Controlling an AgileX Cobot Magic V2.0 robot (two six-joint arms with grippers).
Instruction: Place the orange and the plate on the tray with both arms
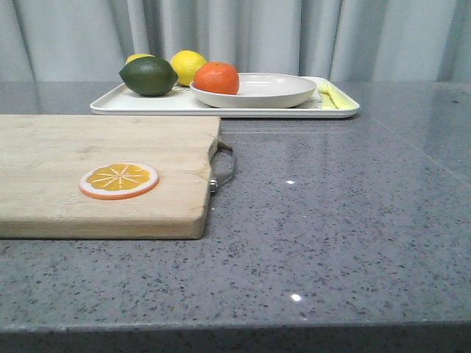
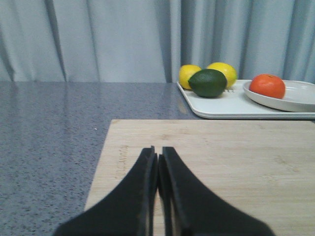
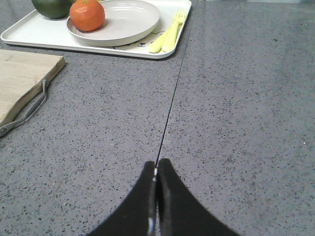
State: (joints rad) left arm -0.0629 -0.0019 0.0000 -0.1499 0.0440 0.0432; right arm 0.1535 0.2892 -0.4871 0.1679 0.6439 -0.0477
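Observation:
The orange (image 1: 217, 77) rests in the off-white plate (image 1: 272, 90), and the plate sits on the white tray (image 1: 110, 104) at the back of the table. They also show in the left wrist view, orange (image 2: 267, 85), plate (image 2: 295, 98), tray (image 2: 221, 104), and in the right wrist view, orange (image 3: 87, 14), plate (image 3: 128, 19), tray (image 3: 29, 32). My left gripper (image 2: 157, 153) is shut and empty above the wooden board, well short of the tray. My right gripper (image 3: 157, 166) is shut and empty over bare counter. Neither gripper shows in the front view.
A wooden cutting board (image 1: 88, 154) with a metal handle (image 1: 224, 168) carries a flat orange slice disc (image 1: 119, 180). A dark green fruit (image 1: 149, 76) and two yellow lemons (image 1: 188, 65) lie on the tray. A yellow fork (image 3: 170, 32) lies at the tray's right end.

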